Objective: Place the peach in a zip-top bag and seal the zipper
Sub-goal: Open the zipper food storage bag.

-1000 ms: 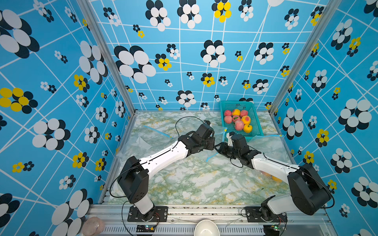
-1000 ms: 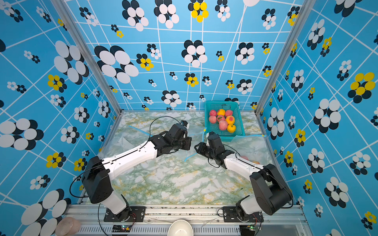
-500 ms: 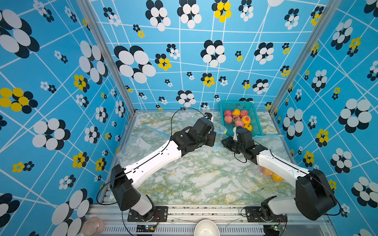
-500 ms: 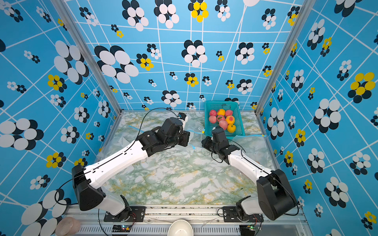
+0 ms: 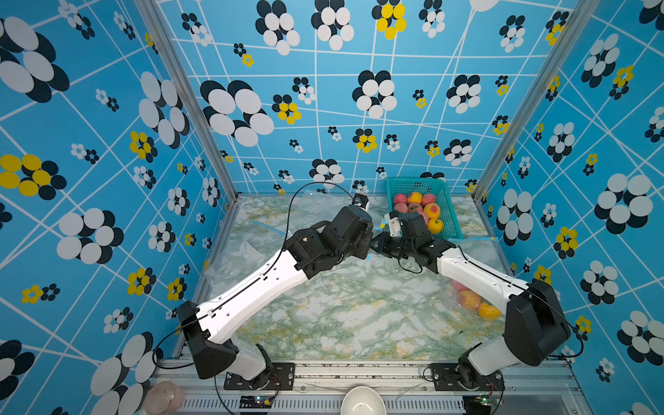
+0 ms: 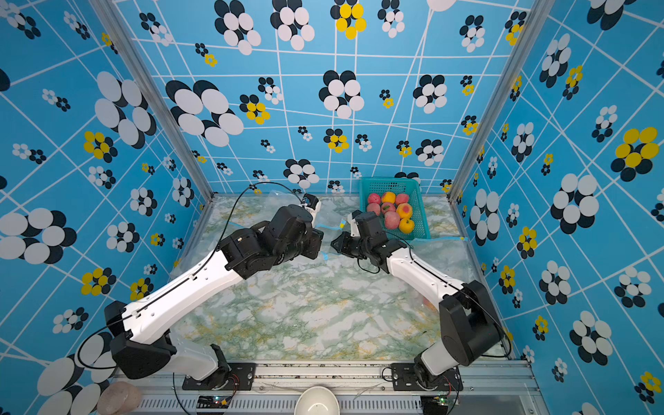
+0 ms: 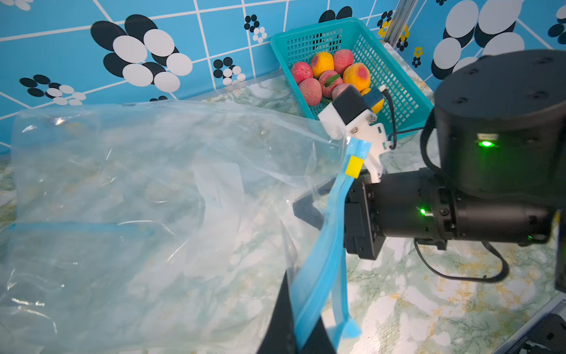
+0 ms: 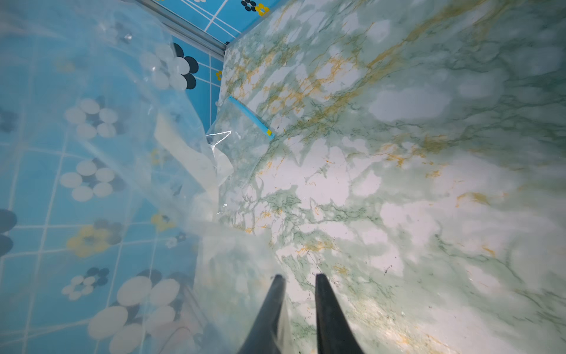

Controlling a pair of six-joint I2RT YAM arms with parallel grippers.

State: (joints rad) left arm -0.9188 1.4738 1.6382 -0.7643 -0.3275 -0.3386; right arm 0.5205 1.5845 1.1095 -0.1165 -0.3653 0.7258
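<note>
Both arms have lifted higher over the table, carrying the zip-top bag point(image 7: 137, 184) with them. Nearest, a filled bag point(image 5: 463, 296) lies partly under the right arm. Mid-table, the left gripper point(image 7: 298, 325) pinches the blue zipper strip point(image 7: 327, 245), likely holding the mouth up. The right gripper point(image 8: 297, 277), fingers slightly apart, noses into the film, probably to spread it. Beyond, peaches point(image 5: 431, 209) wait in the teal basket, crowded by the right wrist.

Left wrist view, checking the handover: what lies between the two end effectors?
The bag's blue zipper strip runs from the left end effector to the right end effector, shown in the left wrist view.
</note>
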